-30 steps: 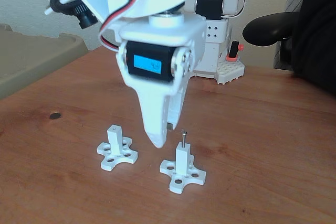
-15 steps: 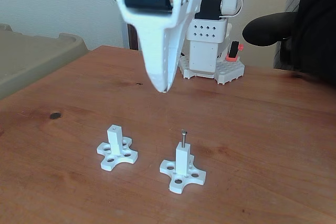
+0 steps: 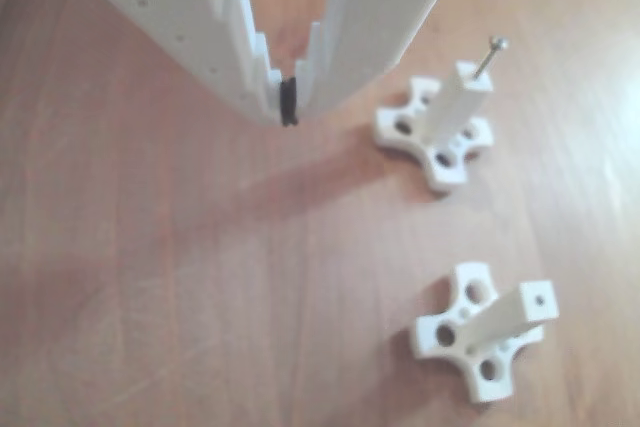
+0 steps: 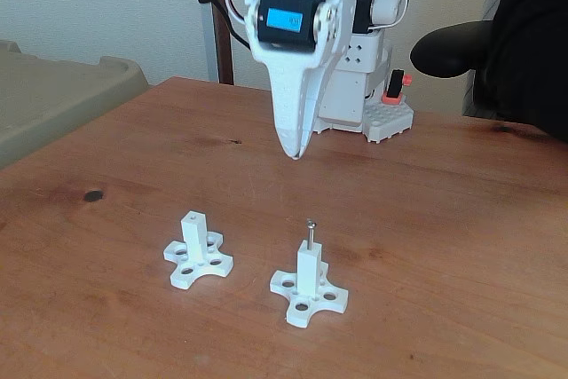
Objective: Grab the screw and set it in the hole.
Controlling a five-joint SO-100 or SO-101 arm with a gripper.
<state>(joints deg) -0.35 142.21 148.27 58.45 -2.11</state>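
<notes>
The claw hangs in the air above the wooden worktop, clenched on nothing; in the other view its 2 serrated fingertips meet at a black pad. The screw stands upright in the hole of the right-hand white post in the fixed view, its head above the post's top. A 2nd identical post, with its own open hole, sits just beside it on the left.
</notes>
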